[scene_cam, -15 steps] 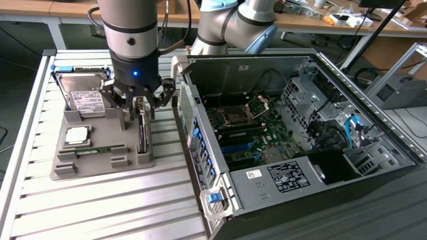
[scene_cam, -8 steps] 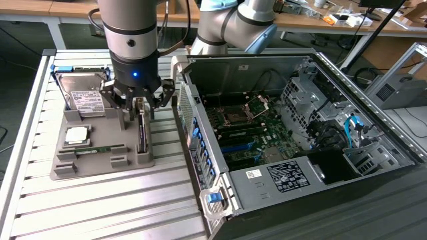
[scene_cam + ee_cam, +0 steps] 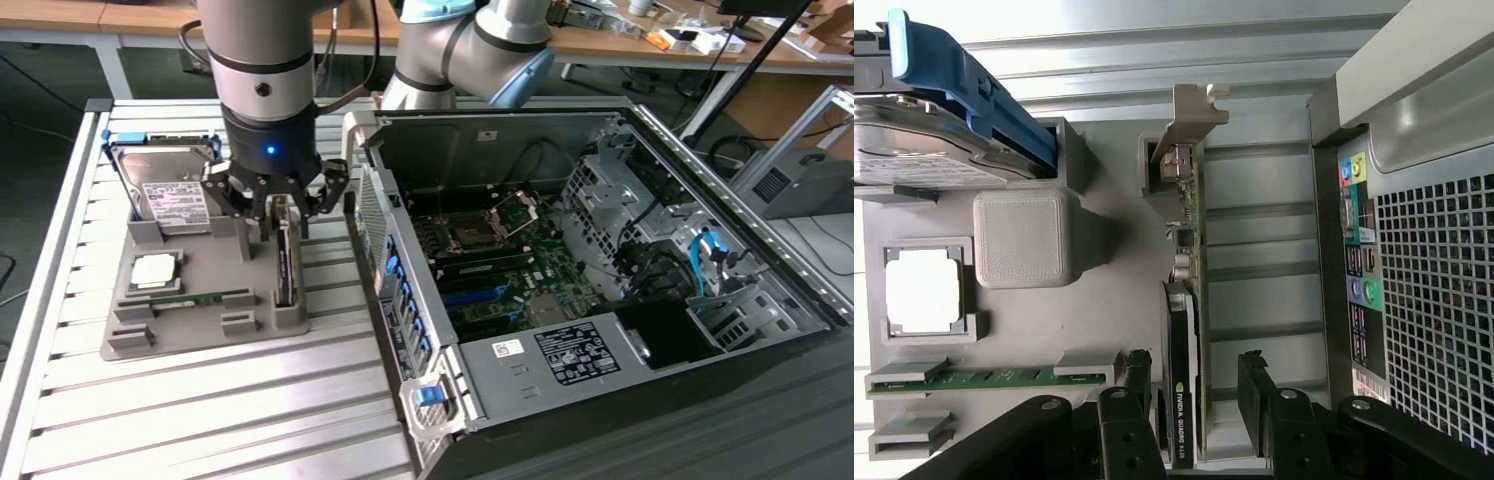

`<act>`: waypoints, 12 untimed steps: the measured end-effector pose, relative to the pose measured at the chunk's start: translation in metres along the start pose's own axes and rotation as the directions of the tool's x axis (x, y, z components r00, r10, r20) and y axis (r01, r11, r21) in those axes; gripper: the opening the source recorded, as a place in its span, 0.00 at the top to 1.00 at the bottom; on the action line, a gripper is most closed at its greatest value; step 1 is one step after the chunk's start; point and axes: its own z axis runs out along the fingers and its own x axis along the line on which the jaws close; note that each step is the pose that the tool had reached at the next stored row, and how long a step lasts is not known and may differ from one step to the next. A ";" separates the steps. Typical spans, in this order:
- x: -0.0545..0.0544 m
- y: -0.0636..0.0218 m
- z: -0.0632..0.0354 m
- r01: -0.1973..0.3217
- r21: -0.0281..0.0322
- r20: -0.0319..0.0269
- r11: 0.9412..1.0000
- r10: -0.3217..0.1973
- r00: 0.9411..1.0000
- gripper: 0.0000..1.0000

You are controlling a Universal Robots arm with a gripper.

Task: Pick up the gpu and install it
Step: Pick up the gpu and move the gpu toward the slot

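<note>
Presently, exterior view:
- gripper [image 3: 274, 208]: pointing straight down over the grey tray [image 3: 200, 335], claw released, its fingers lowered to either side of the gpu [image 3: 284, 268]
- gpu: stands on edge in a slot at the tray's side nearest the computer case [image 3: 574, 250]
- hard drive [image 3: 167, 198]: propped at the tray's far end, white label showing
- processor chip [image 3: 154, 270]: flat in a square recess
- memory stick [image 3: 200, 298]: lies in a narrow slot, nearer the camera than the chip
- computer case: open on its side, motherboard exposed, at the exterior view's right of the tray
- slatted metal table [image 3: 200, 430]: bears tray and case

Wrist view:
- gripper [image 3: 1194, 390]: jaws apart, one black finger [image 3: 1135, 385] on each face of the card, a gap showing on both sides, nothing grasped
- gpu [image 3: 1184, 300]: seen edge-on, black cooler between the fingers, silver bracket at the far end, seated in the tray [image 3: 1054, 330]
- hard drive [image 3: 914, 140], processor chip [image 3: 924, 290], memory stick [image 3: 994, 378]: in their tray places
- computer case [image 3: 1414, 300]: rear ports and vent grille just beside the tray
</note>
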 end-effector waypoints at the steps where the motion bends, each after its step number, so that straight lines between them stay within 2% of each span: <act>1: 0.000 0.0004 0.0005 0.000 0.000 0.000 1.000 0.000 1.000 0.52; 12: 0.001 0.0118 0.0071 0.000 0.000 0.000 1.000 0.000 1.000 0.52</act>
